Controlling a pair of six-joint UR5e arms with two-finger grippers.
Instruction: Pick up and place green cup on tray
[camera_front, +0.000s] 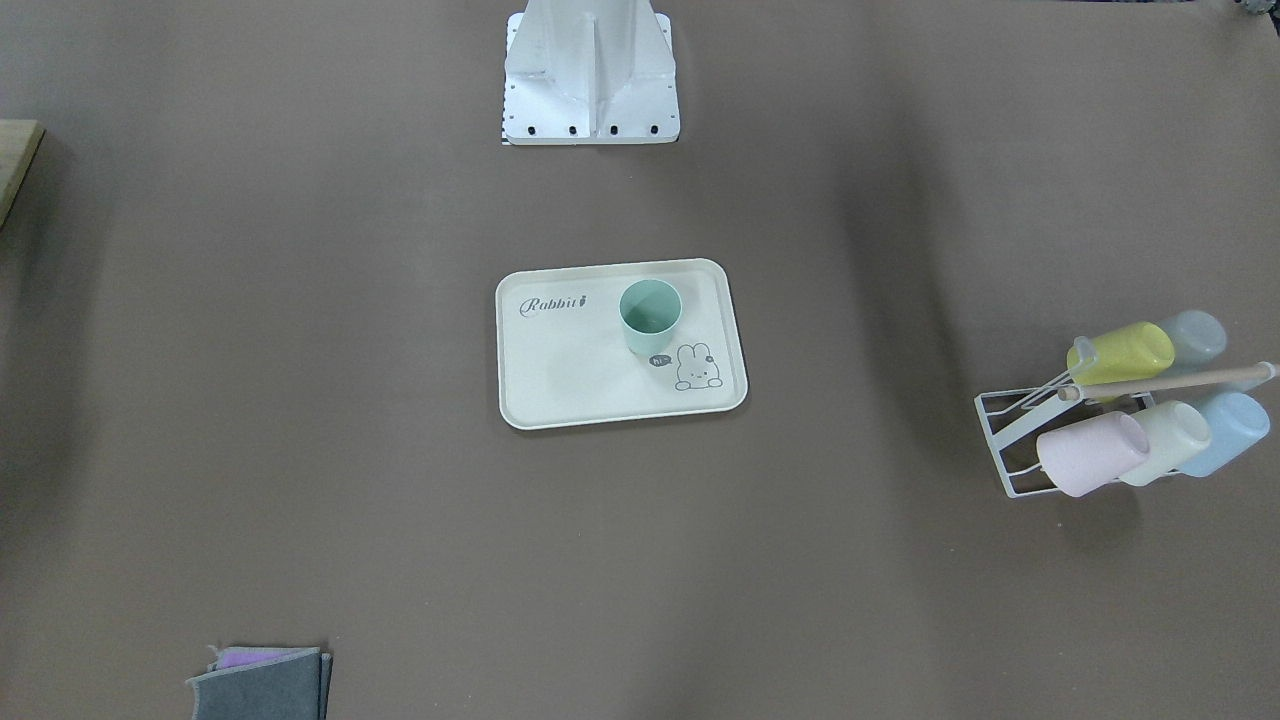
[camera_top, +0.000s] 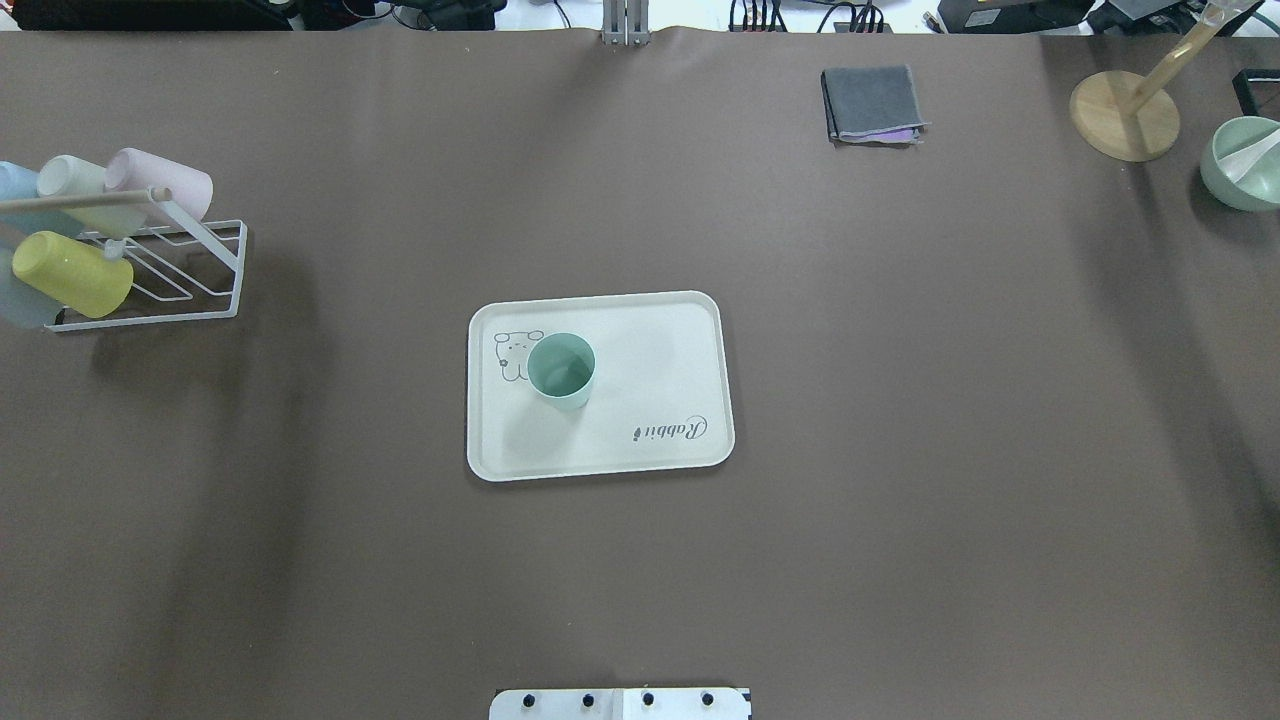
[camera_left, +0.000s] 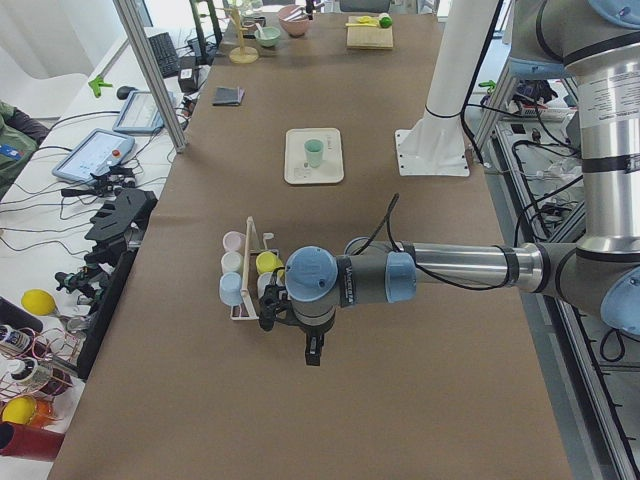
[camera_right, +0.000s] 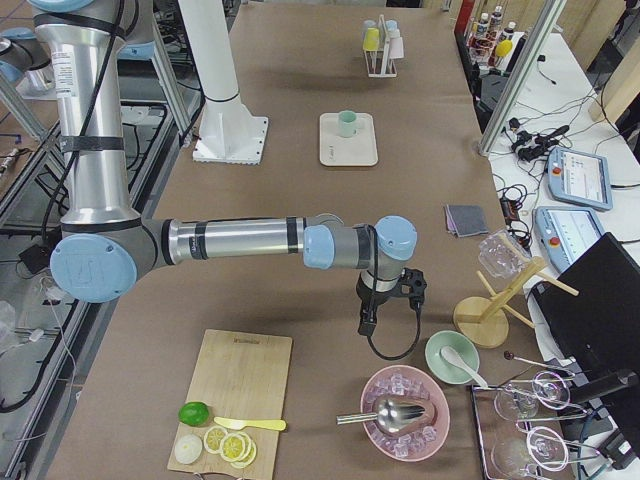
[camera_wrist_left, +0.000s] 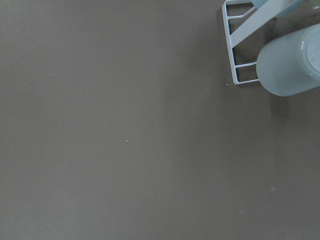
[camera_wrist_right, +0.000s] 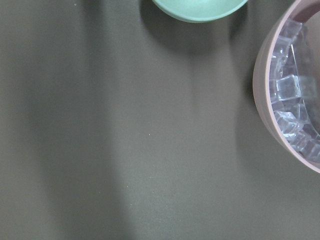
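Observation:
The green cup (camera_front: 650, 315) stands upright on the cream tray (camera_front: 570, 395), beside the bunny drawing, at mid-table. It also shows in the overhead view (camera_top: 561, 371) on the tray (camera_top: 660, 345). No gripper is near it. My left gripper (camera_left: 313, 352) hangs over bare table next to the cup rack, far from the tray. My right gripper (camera_right: 366, 326) hangs over the table near the green bowl and the ice bowl. Both show only in the side views, so I cannot tell whether they are open or shut.
A white wire rack (camera_top: 150, 275) holds several pastel cups at the robot's left. A folded grey cloth (camera_top: 872, 104), a wooden stand (camera_top: 1124, 115) and a green bowl (camera_top: 1243, 162) sit far right. A pink ice bowl (camera_wrist_right: 295, 85) and a cutting board (camera_right: 240, 390) lie beyond.

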